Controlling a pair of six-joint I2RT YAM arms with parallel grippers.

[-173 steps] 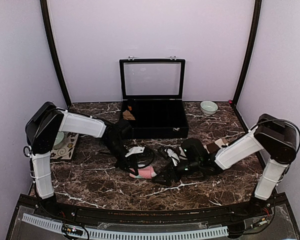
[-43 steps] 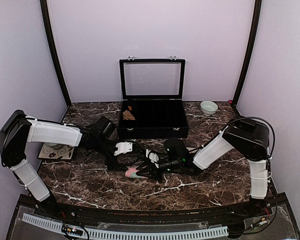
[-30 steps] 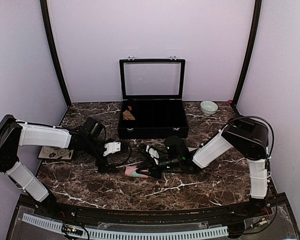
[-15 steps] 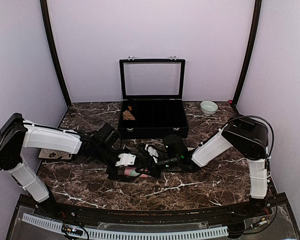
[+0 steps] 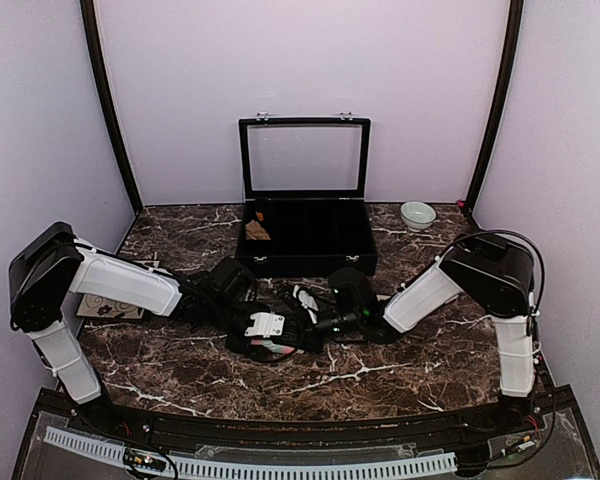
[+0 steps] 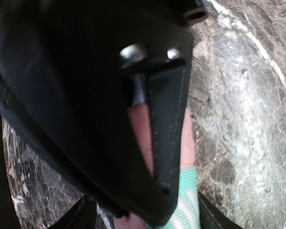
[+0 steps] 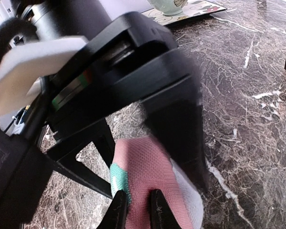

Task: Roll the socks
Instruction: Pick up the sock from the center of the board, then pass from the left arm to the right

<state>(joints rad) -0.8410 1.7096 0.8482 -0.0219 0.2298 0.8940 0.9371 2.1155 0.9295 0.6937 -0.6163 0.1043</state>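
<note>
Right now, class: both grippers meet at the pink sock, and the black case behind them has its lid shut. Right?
No: the black case has its lid raised open, as the top external view shows. The rest holds.

- A robotics lab test cell is shown.
- The work space is closed in on three sides by plain pale lilac walls (image 5: 300, 60), with black poles (image 5: 108, 110) set at the corners.
- A white-and-black left arm (image 5: 130, 283) and right arm (image 5: 420, 295) are mounted at the near edge of a dark marble-patterned table (image 5: 400, 372).
- A perforated white strip (image 5: 280, 469) is run along the front frame, and loose cables (image 5: 536, 262) are looped over the right arm.
- A few props are laid out: a black box (image 5: 310, 245) with its glass lid (image 5: 305, 158) raised, a small bowl (image 5: 417, 215), and a patterned mat (image 5: 105, 308).
</note>
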